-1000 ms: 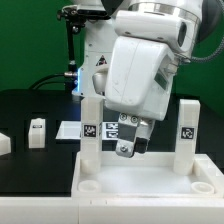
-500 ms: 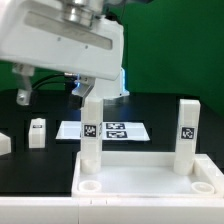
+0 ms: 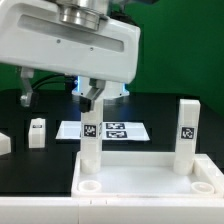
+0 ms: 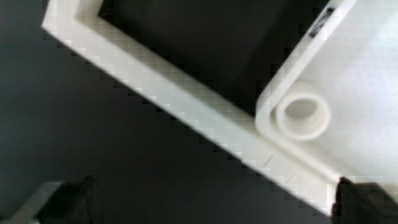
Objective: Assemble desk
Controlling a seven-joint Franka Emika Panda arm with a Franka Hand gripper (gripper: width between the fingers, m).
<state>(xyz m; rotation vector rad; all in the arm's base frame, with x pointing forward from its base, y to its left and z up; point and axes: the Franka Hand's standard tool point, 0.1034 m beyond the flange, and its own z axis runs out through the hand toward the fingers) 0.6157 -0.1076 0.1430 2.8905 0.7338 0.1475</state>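
The white desk top lies at the front of the exterior view, its raised rim up and round sockets in its front corners. Two white tagged legs stand upright at its back corners, one on the left and one on the right. A third leg lies loose on the black table to the left. My gripper hangs in front and to the left of the left upright leg, both fingers in plain view below the arm's white hand. In the wrist view the gripper is open and empty, over the desk top's rim and a corner socket.
The marker board lies flat behind the desk top, between the two upright legs. Another white part sits at the exterior view's far left edge. The arm's body fills the upper half of the exterior view, with the green backdrop behind it.
The hand has risen from low between the two upright legs and swung to the exterior view's left, ending in front and to the left of the left leg. Jaws stayed open; no part moved.
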